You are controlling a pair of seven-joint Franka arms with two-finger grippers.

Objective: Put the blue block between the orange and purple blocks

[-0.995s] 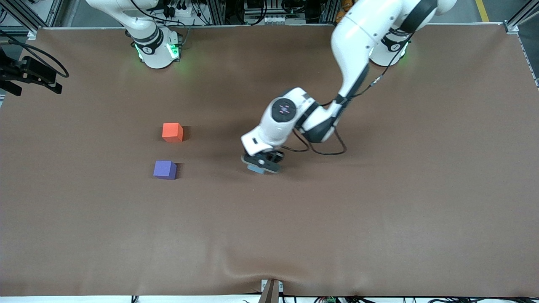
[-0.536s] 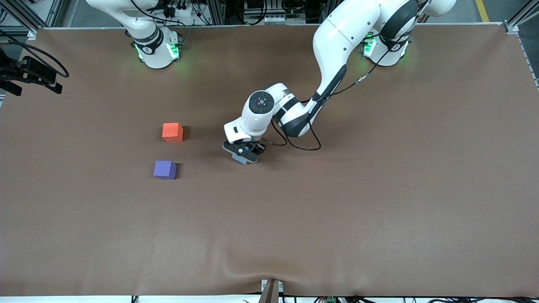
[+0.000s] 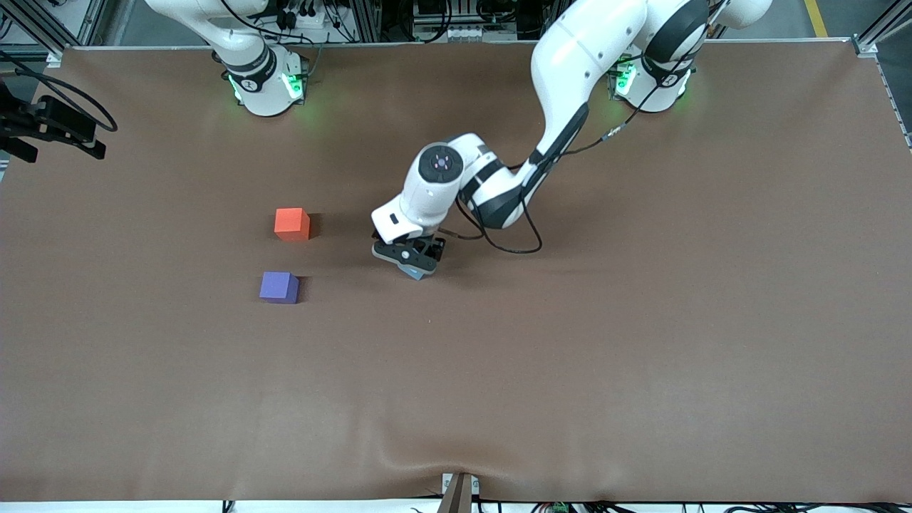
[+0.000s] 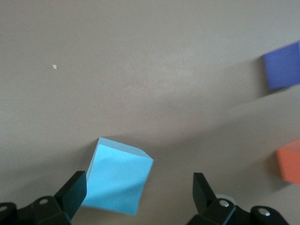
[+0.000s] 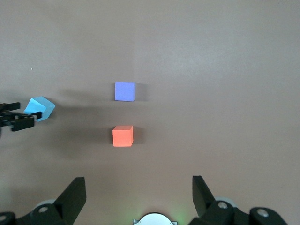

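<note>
The blue block (image 3: 414,273) is under my left gripper (image 3: 408,262), near the table's middle. In the left wrist view the blue block (image 4: 117,180) is tilted on an edge and lies against one finger, with a wide gap to the other; my left gripper (image 4: 139,187) is open. The orange block (image 3: 291,224) and the purple block (image 3: 278,287) stand toward the right arm's end, the purple one nearer the camera, with a gap between them. My right gripper (image 5: 139,197) is open and empty, high over the table in front of its base; its view shows all three cubes.
The brown table cover (image 3: 641,320) is bare apart from the three cubes. My right gripper (image 3: 50,128) juts in at the right arm's end of the table. The right arm's base (image 3: 263,85) and the left arm's base (image 3: 652,85) stand at the table's edge.
My left gripper moved with the blue block toward the orange and purple blocks, mostly in the first half second; since then it has shifted only slightly. The right arm has not moved.
</note>
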